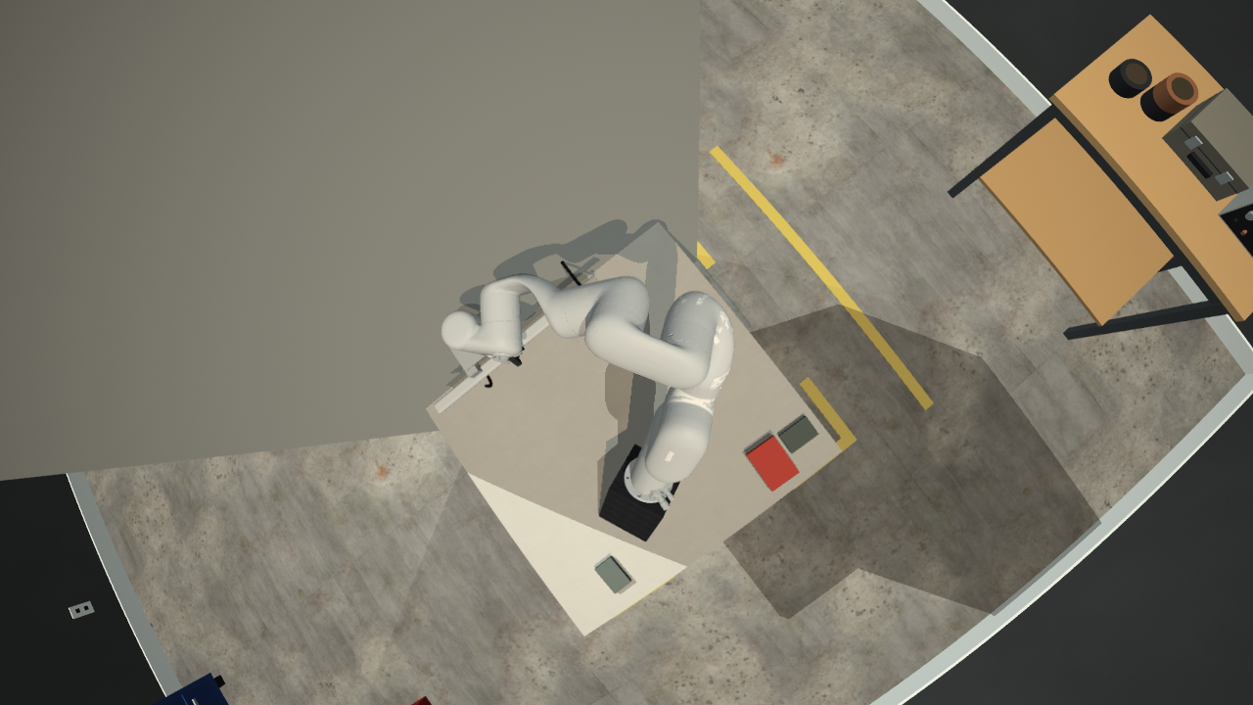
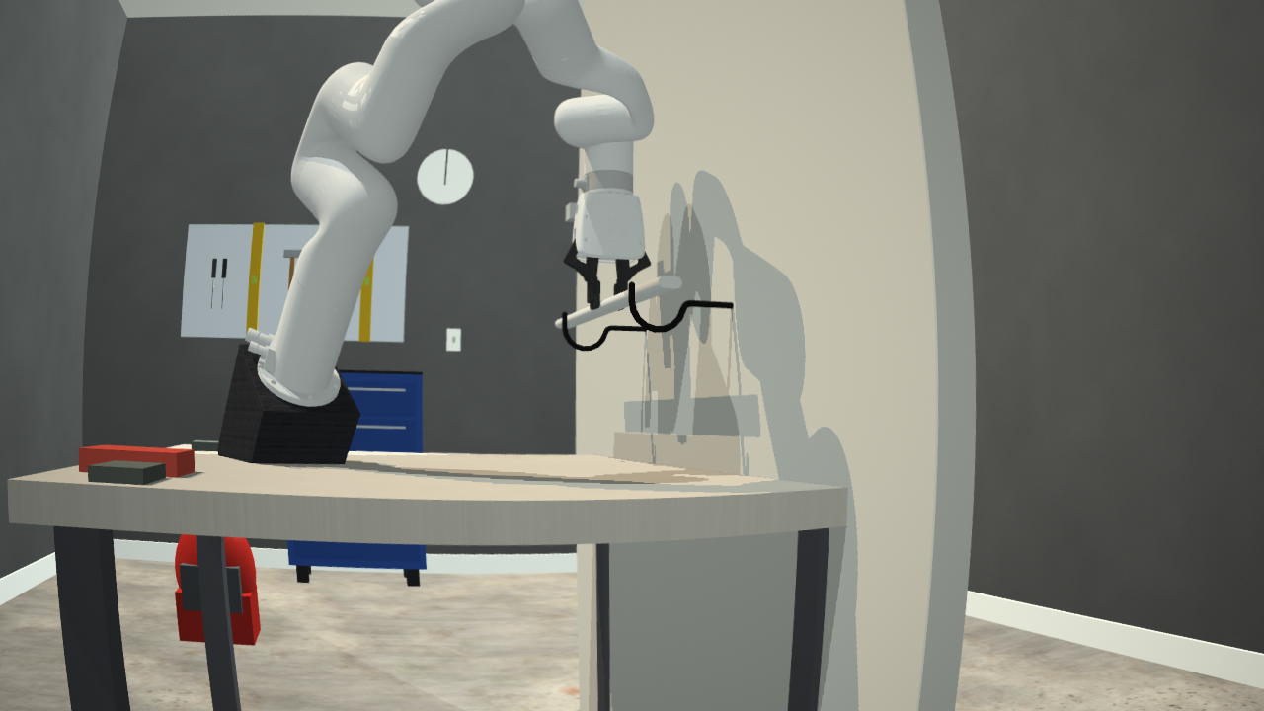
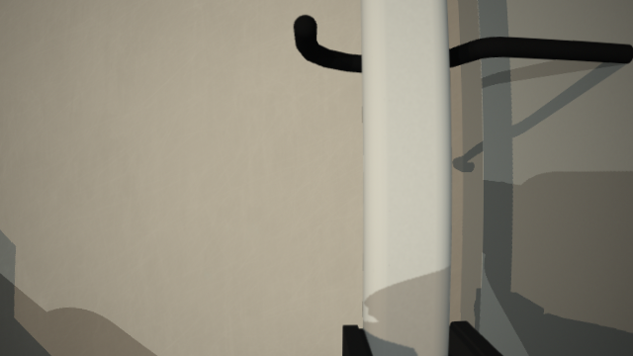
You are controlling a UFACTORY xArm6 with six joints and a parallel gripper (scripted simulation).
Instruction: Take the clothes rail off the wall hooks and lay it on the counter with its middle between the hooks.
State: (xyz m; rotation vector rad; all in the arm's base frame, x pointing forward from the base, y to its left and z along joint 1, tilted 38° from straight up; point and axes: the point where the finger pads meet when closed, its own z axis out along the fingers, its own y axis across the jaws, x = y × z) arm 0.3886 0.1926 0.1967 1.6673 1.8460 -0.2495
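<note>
Two black wall hooks [image 2: 658, 320] are sitting just right of the exterior view's centre, and the pale clothes rail [image 2: 618, 300] is slanting across them from lower left to upper right. The gripper [image 2: 609, 296] is reaching down from above and is clamping the rail between its black fingers [image 2: 593, 284], near the rail's middle and between the two hooks. In the wrist view the rail [image 3: 406, 148] is running straight up the frame right of centre, so its long axis is lying crosswise to the line in which the jaws close. One hook [image 3: 326, 54] is crossing behind the rail near the top of that frame, its upturned tip at the upper centre. In the exterior view the rail appears to be riding slightly above the hook cradles, but whether it is touching them is hard to tell.

The counter [image 2: 424, 499] is lying well below, in the lower half of the exterior view. Judging from this, the next move is turning on those raised hook tips: the rail probably needs lifting over them before travelling out from the wall [image 2: 839, 220] and down. Its axis is already lying roughly along the wall, so little rotation seems needed.
</note>
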